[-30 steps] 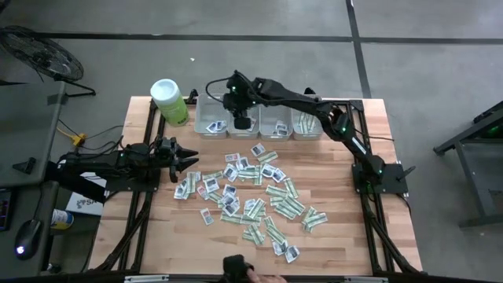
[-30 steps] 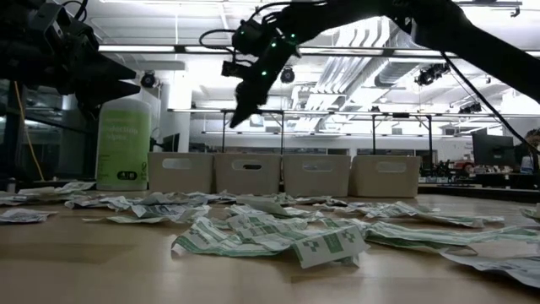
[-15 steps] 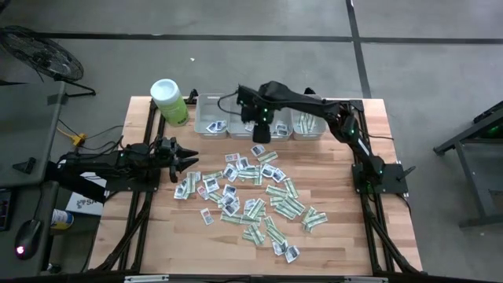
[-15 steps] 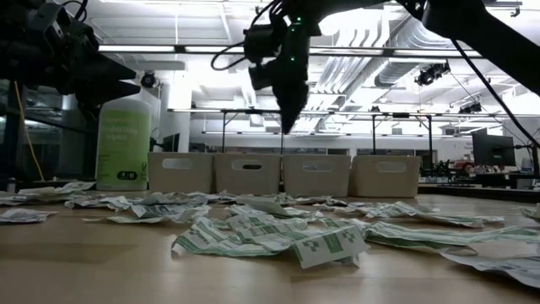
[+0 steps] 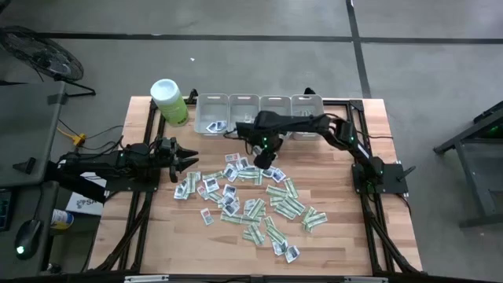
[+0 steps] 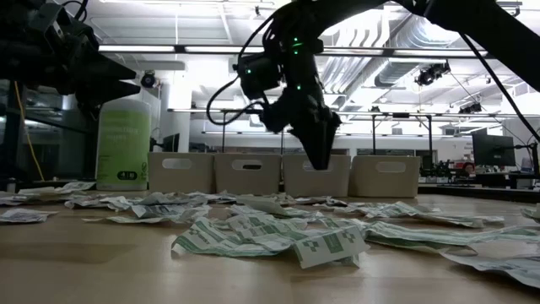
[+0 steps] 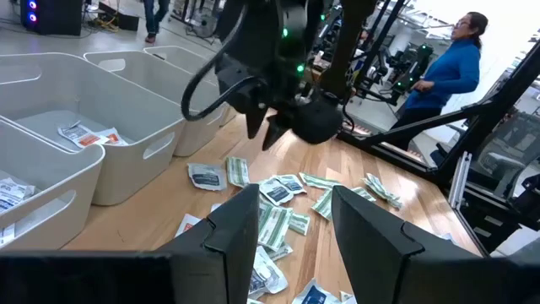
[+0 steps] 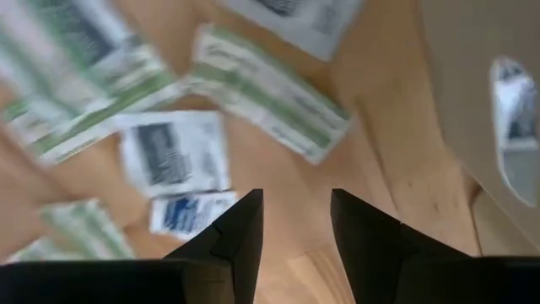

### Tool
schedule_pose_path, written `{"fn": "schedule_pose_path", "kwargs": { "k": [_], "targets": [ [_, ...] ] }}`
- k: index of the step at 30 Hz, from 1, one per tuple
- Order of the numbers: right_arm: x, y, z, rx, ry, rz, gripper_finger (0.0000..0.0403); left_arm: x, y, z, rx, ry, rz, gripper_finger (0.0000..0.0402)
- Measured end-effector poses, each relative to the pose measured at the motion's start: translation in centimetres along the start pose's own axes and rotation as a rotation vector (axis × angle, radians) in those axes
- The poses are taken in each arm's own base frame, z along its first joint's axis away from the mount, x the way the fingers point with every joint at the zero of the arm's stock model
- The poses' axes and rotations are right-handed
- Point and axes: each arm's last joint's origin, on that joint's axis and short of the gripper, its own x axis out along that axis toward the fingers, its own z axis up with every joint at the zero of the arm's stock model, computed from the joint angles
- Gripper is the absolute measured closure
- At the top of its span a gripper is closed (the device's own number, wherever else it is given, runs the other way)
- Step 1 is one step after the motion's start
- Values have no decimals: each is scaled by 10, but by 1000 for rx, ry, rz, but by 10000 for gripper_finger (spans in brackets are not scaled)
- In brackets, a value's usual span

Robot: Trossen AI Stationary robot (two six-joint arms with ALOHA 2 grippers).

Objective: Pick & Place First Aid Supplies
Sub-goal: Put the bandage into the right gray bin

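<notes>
A: Right tool [image 5: 268, 161]?
B: Over the counter [image 5: 346, 236], above the far edge of the packets [image 5: 247, 192], just in front of the grey bins [image 5: 259, 115]. Fingers [image 8: 240, 232] apart with a gap, nothing between them.

A: Left tool [image 5: 191, 159]?
B: Parked at the left side of the pile, fingers [image 7: 232, 232] spread, empty.

A: Packets?
B: Scattered mid-counter, white squares and green-and-white strips. A few lie in the leftmost bin [image 5: 212, 118]. Green canister [image 5: 170, 102] stands beside that bin.

A: Anyone around?
B: A person in blue [image 7: 447, 72], well behind the counter.
</notes>
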Motion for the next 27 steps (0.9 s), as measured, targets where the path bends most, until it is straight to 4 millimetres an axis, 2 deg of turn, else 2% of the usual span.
{"fn": "schedule_pose_path", "kwargs": {
  "k": [3, 9, 13, 15, 20, 23, 27],
  "targets": [
    [5, 4, 1, 60, -34, -46, 269, 0, 0, 0, 0, 0, 0, 252],
    [14, 17, 6, 84, -112, -9, 269, 0, 0, 0, 0, 0, 0, 252],
    [20, 23, -3, 70, -95, -78, 269, 0, 0, 0, 0, 0, 0, 252],
    [14, 26, -10, 107, -117, -122, 269, 0, 0, 0, 0, 0, 0, 252],
    [-8, 31, -48, 214, -214, -287, 269, 0, 0, 0, 0, 0, 0, 252],
    [-16, 37, -77, 253, -257, -237, 269, 0, 0, 0, 0, 0, 0, 252],
    [-10, 43, -117, 282, -301, -105, 269, 0, 0, 0, 0, 0, 0, 252]
  ]
}}
